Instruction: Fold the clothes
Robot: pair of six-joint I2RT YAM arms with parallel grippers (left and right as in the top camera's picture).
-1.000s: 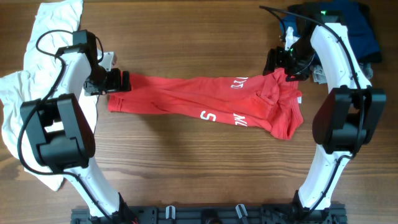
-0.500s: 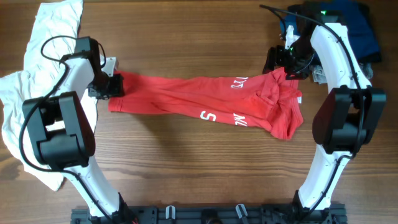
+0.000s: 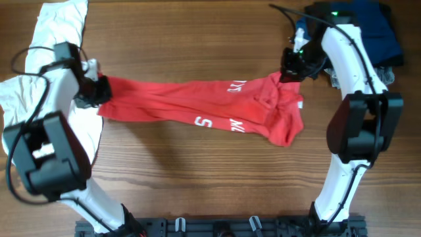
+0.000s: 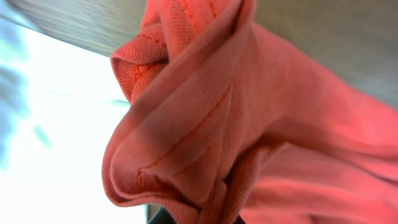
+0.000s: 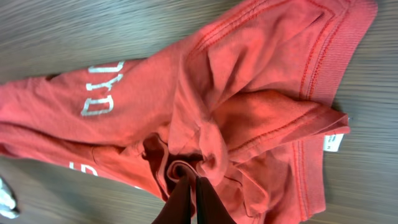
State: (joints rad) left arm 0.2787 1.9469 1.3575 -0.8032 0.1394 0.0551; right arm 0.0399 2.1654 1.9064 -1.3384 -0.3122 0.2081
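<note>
We see a red T-shirt [image 3: 164,105] carrying white lettering [image 3: 235,86], with seams stitched in matching red and a small white tag [image 5: 333,142]. We also note a plain white shirt [image 3: 59,20] and a dark blue garment [image 3: 378,29]. The table [image 3: 197,178] is brown wood with darker streaky grain.

**ARM AND GRIPPER STATUS**

Left arm [image 3: 47,148] rises from the near edge of the desk [image 3: 197,39] along the left side; wrist turned inward; left gripper [image 3: 99,92] points toward the desk centre; jaws closed on one end of the red T-shirt [image 3: 171,105]. Right arm [image 3: 348,52] rises along the right side, elbow about halfway up; right gripper [image 3: 289,71] angled down and inward; dark fingertips [image 5: 177,202] pressed together above a bunched fold of the same garment.
</note>
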